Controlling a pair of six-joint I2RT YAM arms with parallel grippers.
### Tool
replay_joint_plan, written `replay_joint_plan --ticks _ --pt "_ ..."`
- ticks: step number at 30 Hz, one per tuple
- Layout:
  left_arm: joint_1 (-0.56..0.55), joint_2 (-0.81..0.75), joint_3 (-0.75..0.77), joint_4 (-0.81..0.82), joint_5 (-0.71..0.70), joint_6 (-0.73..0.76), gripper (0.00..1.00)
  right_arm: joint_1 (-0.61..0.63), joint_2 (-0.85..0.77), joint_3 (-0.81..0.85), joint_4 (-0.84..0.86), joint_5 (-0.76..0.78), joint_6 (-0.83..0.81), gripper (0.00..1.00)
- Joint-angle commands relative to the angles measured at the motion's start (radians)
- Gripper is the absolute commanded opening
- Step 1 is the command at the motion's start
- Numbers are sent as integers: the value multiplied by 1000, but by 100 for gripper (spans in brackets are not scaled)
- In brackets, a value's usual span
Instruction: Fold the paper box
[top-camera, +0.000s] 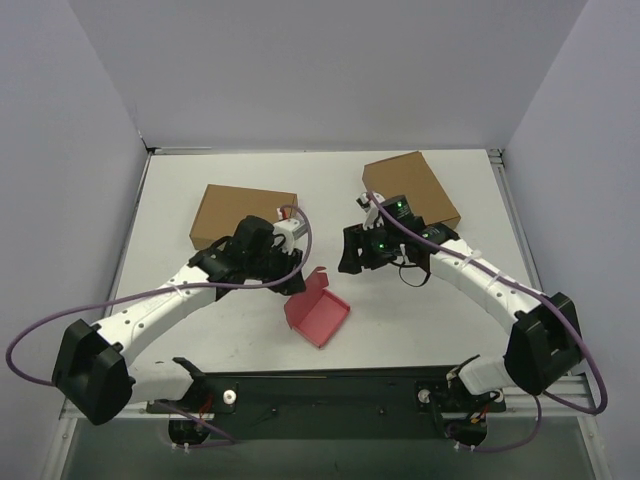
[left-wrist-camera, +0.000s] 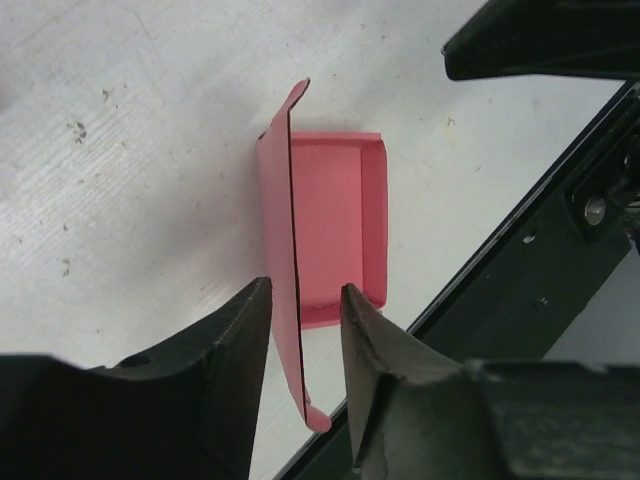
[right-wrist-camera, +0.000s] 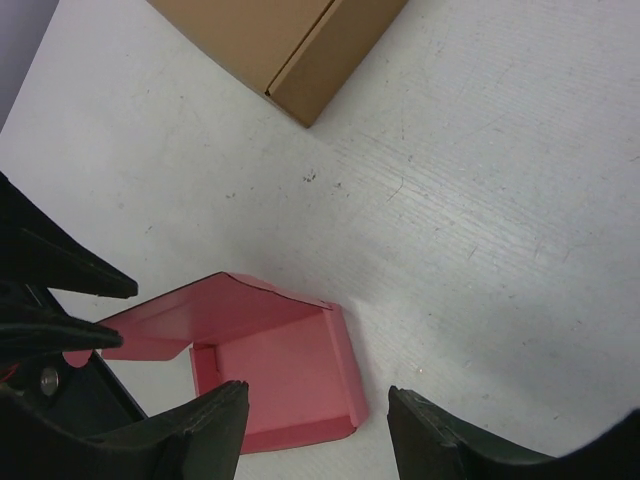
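Paper box (top-camera: 320, 318), pink, lies open side up on the tabletop (top-camera: 400, 330), toward 6 o'clock from its middle. From the left wrist, its long axis runs 12 to 6 o'clock. Its raised flap (left-wrist-camera: 280, 230) stands between the spread left jaws, unpinched. Right jaws, spread, hover above it.

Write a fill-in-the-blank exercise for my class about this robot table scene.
The paper box is ____ in colour.
The left gripper has one finger on each side of the box's upright flap, so the flap runs ____ them.
The right gripper stands open and holds ____.
At the far side of the table lie ____ brown cardboard boxes.
Missing words: pink; between; nothing; two.
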Motion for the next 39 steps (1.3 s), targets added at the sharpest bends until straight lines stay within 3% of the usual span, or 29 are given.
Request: replay_joint_plan --ticks 1,4,10,17,29,39 --pt "-32 86 101 -24 19 175 29 0 -92 -58 38 28 10 58" --pt "-41 122 136 -41 30 250 18 0 -139 -115 82 31 -15 57" --pt "-50 186 195 -80 67 359 17 -6 -228 -188 122 68 -27 57" --pt "-66 212 235 -64 79 443 1 -8 -259 -269 179 71 -48 57" --pt "-77 241 281 -75 128 517 0 -6 -226 -403 460 -16 -107 55" --pt "-96 249 298 -92 123 528 0 0 -141 -377 504 -78 -162 54"
